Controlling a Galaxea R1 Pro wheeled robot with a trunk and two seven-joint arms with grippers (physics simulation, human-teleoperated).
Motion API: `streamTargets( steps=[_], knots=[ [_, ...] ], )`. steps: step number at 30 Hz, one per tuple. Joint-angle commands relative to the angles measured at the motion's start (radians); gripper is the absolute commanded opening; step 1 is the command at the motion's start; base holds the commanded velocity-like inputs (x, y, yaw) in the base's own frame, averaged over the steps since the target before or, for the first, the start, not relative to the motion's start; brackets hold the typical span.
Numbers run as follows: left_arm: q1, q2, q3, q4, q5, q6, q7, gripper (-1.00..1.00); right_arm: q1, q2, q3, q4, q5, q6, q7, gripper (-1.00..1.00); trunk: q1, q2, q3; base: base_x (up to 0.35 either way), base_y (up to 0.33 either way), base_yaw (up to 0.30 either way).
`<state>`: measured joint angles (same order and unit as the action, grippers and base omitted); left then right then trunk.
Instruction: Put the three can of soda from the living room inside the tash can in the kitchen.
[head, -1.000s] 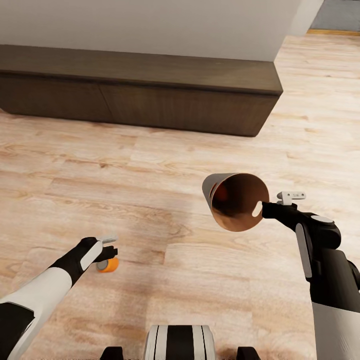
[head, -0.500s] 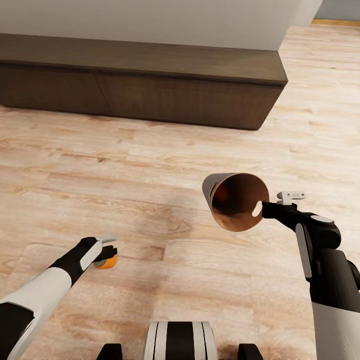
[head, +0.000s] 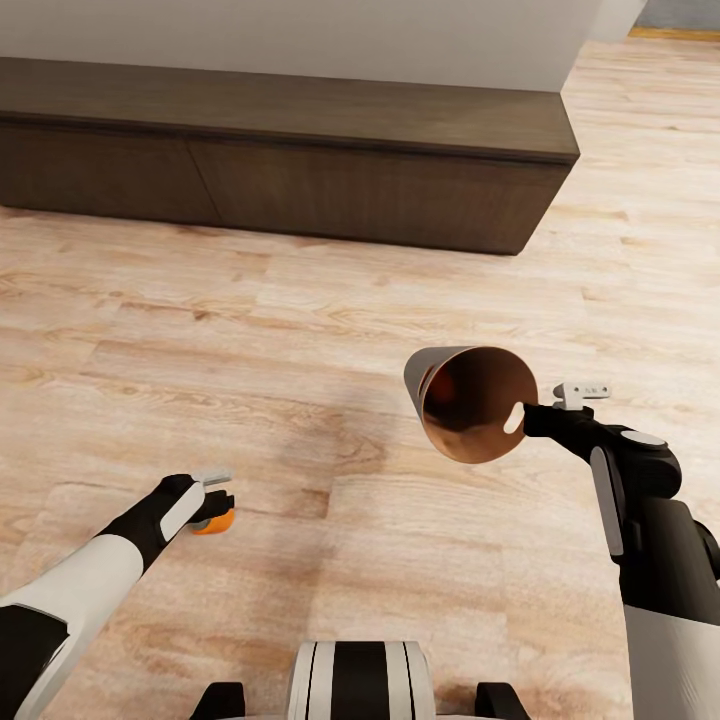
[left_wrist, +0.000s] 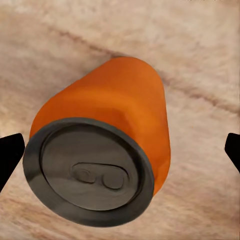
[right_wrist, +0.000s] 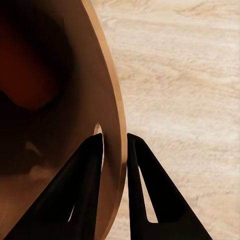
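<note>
The dark cabinet (head: 290, 160) now sits slightly higher in the view while both arms hold position: the right gripper (head: 524, 420) pinches the tash can (head: 470, 402) rim, tipped sideways, so anything inside could roll out, and the left gripper (head: 216, 510), fingers spread wide of the orange can (head: 217, 521) on the floor (head: 330, 320), does not hold it yet.

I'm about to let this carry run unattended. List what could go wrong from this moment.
1. The right claw pinches only the thin rim of the trash can, which hangs tipped on its side; it could swing or slip out.
2. In the left wrist view the fingertips stand wide of the orange soda can, with no contact visible; the can might drop.
3. Ahead of the base is the dark low cabinet; driving too far forward could clip it.
</note>
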<state>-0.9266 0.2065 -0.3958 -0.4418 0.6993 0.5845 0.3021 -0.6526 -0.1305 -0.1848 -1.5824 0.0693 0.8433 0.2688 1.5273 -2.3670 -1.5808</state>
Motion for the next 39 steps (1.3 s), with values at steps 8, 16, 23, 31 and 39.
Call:
streamTargets(
  steps=[8, 16, 23, 31, 39],
  knots=[
    [0.0, -0.001, 0.0, 0.0, 0.0, -0.002, 0.0, -1.0, 0.001, 0.0, 0.001, 0.0, -0.019, 0.001, 0.006, -1.0, 0.0, 0.0, 0.0, 0.0, 0.0, 0.0],
    [0.0, -0.001, 0.0, -0.001, 0.0, -0.001, 0.0, -1.0, 0.001, 0.0, 0.003, 0.001, -0.019, 0.0, 0.006, -1.0, 0.0, 0.0, 0.0, 0.0, 0.0, 0.0],
    [0.0, -0.001, 0.0, 0.0, 0.0, 0.0, 0.0, -1.0, 0.001, 0.0, 0.013, 0.001, -0.019, 0.0, 0.006, -1.0, -0.023, 0.042, 0.019, 0.0, 0.0, 0.0],
    [0.0, -0.001, 0.0, 0.0, 0.0, 0.0, 0.0, -1.0, 0.001, 0.0, 0.015, 0.001, -0.019, -0.001, 0.006, -1.0, -0.054, 0.098, 0.044, 0.0, 0.0, 0.0],
    [0.001, -0.003, 0.0, -0.001, 0.0, 0.001, -0.001, -1.0, 0.003, 0.001, 0.016, 0.001, -0.019, -0.001, 0.006, -1.0, -0.084, 0.154, 0.069, 0.0, 0.0, 0.0]
  ],
)
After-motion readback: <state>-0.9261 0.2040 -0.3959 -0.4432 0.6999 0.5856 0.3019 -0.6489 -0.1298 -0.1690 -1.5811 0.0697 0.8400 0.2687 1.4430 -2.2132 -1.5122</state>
